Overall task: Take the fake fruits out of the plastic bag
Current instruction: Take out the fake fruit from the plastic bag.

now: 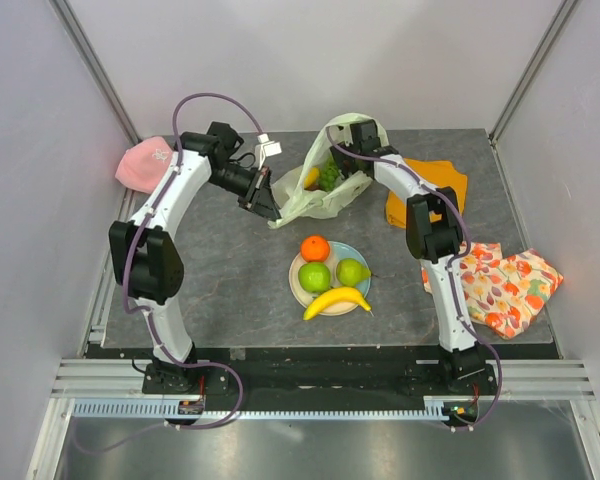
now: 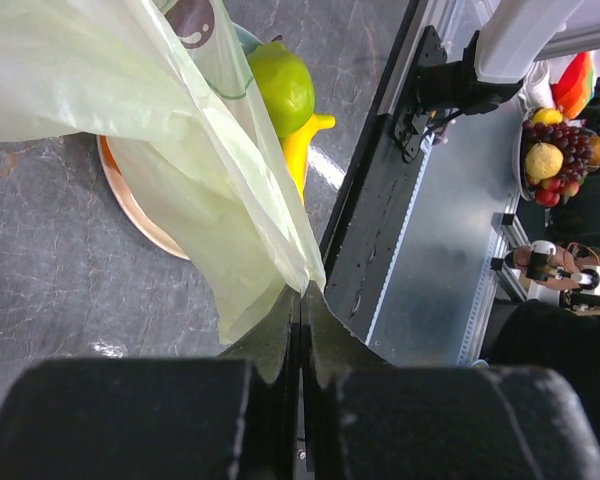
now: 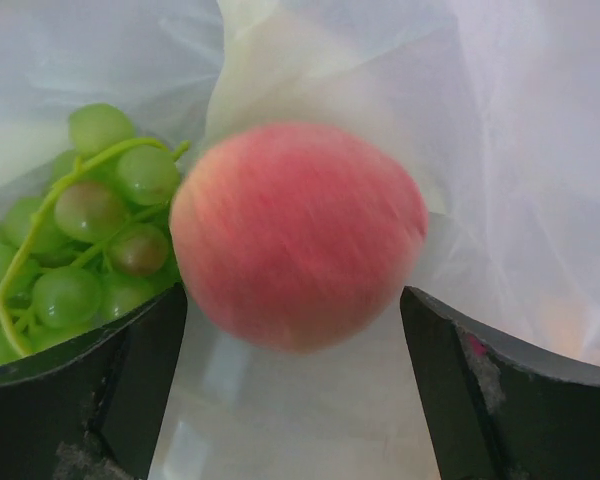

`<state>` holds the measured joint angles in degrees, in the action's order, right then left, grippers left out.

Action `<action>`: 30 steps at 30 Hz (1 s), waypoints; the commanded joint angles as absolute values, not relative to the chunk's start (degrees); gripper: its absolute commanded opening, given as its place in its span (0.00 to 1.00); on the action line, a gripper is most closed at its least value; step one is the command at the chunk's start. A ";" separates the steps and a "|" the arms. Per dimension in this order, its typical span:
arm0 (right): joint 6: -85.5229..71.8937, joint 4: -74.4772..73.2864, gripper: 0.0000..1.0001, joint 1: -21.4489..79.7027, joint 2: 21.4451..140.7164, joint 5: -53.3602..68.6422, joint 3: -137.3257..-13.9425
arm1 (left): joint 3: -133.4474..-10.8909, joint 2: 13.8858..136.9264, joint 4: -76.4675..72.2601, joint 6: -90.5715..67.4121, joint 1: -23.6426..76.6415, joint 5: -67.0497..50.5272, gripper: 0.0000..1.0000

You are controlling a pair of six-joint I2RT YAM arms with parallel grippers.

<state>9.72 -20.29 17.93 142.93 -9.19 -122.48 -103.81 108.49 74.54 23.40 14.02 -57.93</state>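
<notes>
The pale yellow-green plastic bag (image 1: pixel 315 195) lies at the back middle of the table. My left gripper (image 1: pixel 263 206) is shut on its near-left edge, and in the left wrist view (image 2: pixel 302 292) the film (image 2: pixel 130 80) is pinched between the jaws. My right gripper (image 1: pixel 355 150) is inside the bag's mouth. It is open, with a pink peach (image 3: pixel 298 235) just ahead between the fingertips (image 3: pixel 150 340), not gripped. Green grapes (image 3: pixel 80 230) lie left of it. An orange (image 1: pixel 315 247), green apple (image 1: pixel 315 277), pear (image 1: pixel 352 271) and banana (image 1: pixel 337 299) lie on the plate (image 1: pixel 298 290).
A pink cap (image 1: pixel 143 163) lies at the back left. An orange cloth (image 1: pixel 435 190) lies right of the bag, and a patterned cloth (image 1: pixel 505 280) at the right edge. A yellow fruit (image 1: pixel 310 178) shows through the bag.
</notes>
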 commanded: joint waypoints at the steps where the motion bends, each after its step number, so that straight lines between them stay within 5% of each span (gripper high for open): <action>1: 8.70 -15.91 0.90 16.00 144.93 -2.75 -128.40 | -102.92 108.19 80.60 25.23 15.38 -57.31 0.02; 5: 9.05 -16.00 0.64 15.73 143.80 -0.18 -128.15 | -103.01 108.81 79.90 24.61 16.17 -56.78 0.02; 9: 6.95 -16.08 0.51 14.51 135.39 7.63 -122.27 | -104.24 109.86 79.02 23.82 16.52 -57.04 0.02; 21: -1.84 -17.40 0.45 11.87 111.46 31.70 -98.53 | -110.13 112.94 76.91 21.10 16.52 -57.39 0.02; 30: -8.35 -11.96 0.55 11.95 107.84 42.63 -86.49 | -113.02 113.38 76.46 20.22 16.44 -59.24 0.02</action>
<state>-4.84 -16.08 12.14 108.79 37.19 -89.58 -109.25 112.92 75.40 21.89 16.25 -57.25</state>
